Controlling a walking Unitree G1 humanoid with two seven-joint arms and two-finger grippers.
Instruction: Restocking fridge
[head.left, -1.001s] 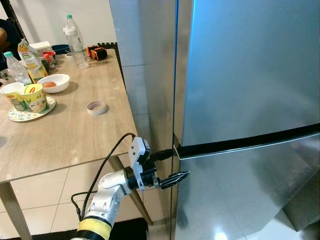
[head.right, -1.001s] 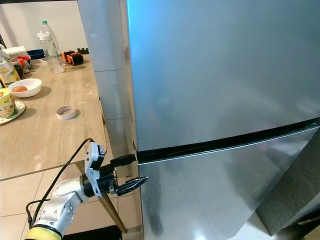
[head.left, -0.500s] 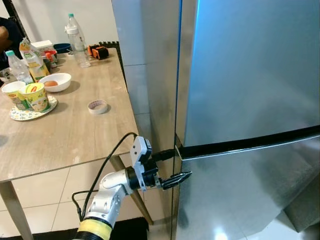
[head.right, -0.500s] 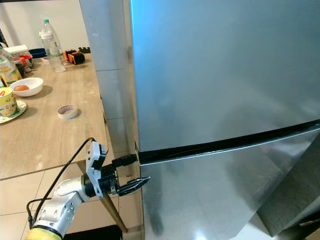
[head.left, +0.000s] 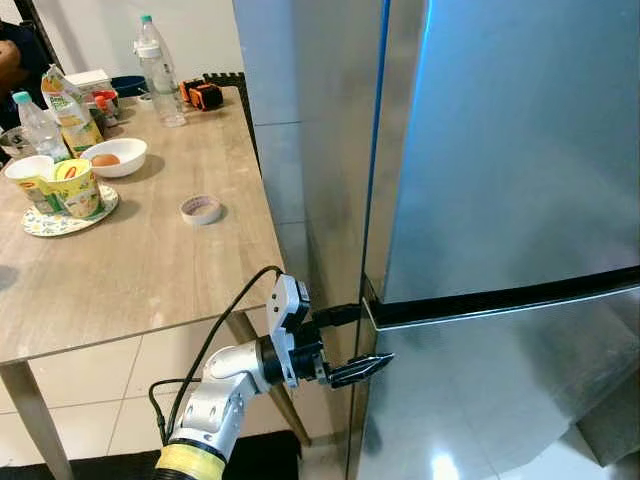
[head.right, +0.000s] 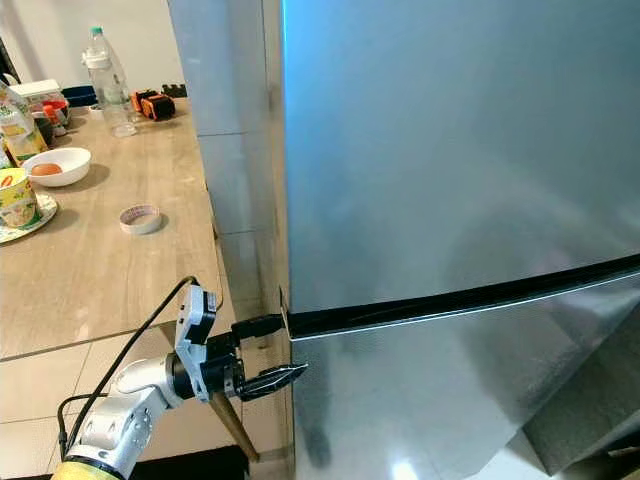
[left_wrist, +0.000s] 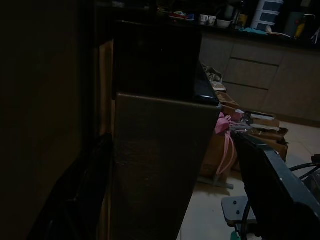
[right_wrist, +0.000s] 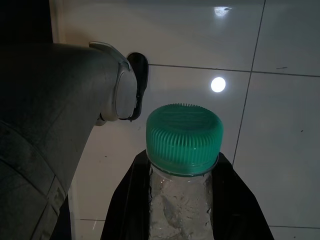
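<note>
The tall steel fridge (head.left: 500, 150) stands shut, with a black seam (head.left: 500, 300) between its upper and lower doors. My left gripper (head.left: 368, 337) is open at the doors' left edge: its upper finger reaches into the seam and its lower finger lies against the lower door (head.left: 500, 400). In the dark left wrist view the door's edge (left_wrist: 160, 165) stands between the two fingers (left_wrist: 270, 175). In the right wrist view my right gripper (right_wrist: 182, 200) is shut on a clear water bottle with a green cap (right_wrist: 184, 135), held above the tiled floor.
A wooden table (head.left: 150, 260) stands left of the fridge, bearing bottles (head.left: 158, 70), a bowl with an egg (head.left: 112, 157), cups on a plate (head.left: 70, 190) and a tape roll (head.left: 201, 208). Its leg runs behind my left arm. A person's arm (head.left: 15, 55) is at the far left.
The head views have shifted, so fridge and table sit a little further right. My left gripper has stayed open at the door seam, moving slightly right with the fridge's edge.
</note>
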